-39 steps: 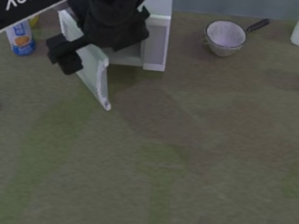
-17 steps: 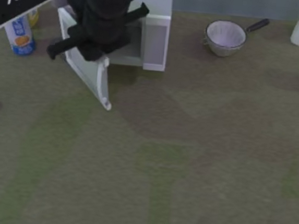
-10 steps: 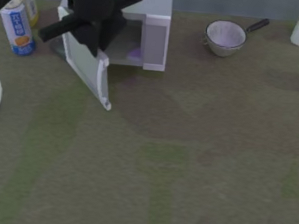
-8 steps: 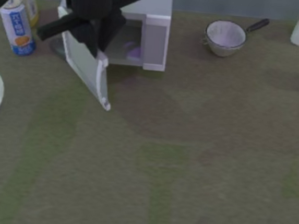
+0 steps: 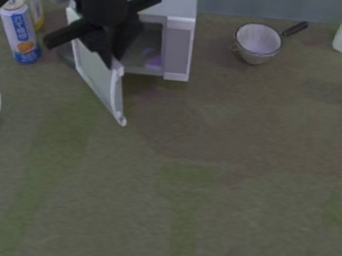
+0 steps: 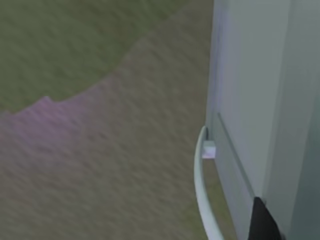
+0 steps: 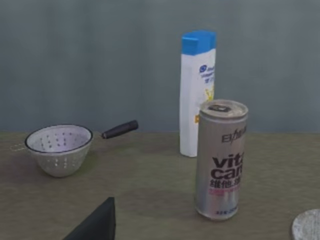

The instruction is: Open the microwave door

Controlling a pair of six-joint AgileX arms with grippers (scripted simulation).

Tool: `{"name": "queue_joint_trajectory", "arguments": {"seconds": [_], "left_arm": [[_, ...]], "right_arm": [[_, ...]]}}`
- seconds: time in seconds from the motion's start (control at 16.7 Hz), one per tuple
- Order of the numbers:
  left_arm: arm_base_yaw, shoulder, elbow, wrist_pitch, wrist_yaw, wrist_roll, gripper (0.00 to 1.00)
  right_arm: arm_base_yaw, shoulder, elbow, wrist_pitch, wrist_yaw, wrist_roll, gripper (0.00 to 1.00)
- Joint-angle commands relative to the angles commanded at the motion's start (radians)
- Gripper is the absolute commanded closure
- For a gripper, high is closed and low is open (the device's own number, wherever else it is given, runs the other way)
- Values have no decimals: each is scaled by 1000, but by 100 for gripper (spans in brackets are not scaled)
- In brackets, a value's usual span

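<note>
the left gripper [image 5: 87,28] is right at the microwave door [image 5: 97,76], which stands open; its jaws' state i cannot tell.

"vita" over "care" is printed on the silver can [image 7: 221,160]; other lettering cannot be read.

Top view slanting down, left wrist close on microwave door [image 6: 260,100], right wrist sideways
</note>
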Motion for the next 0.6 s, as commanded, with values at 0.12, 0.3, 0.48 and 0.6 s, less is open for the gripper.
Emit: {"name": "queue_joint_trajectory", "arguments": {"seconds": [0.12, 0.3, 0.48, 0.6], "left_arm": [[1, -13, -47, 34, 0, 1, 100], [2, -26, -91, 65, 0, 2, 100], [2, -26, -92, 66, 0, 2, 100], [2, -26, -92, 66, 0, 2, 100]], "right_arm": [[0, 0, 0, 0, 0, 0, 0], [0, 0, 0, 0, 0, 0, 0], [0, 0, 0, 0, 0, 0, 0], [0, 0, 0, 0, 0, 0, 0]]}}
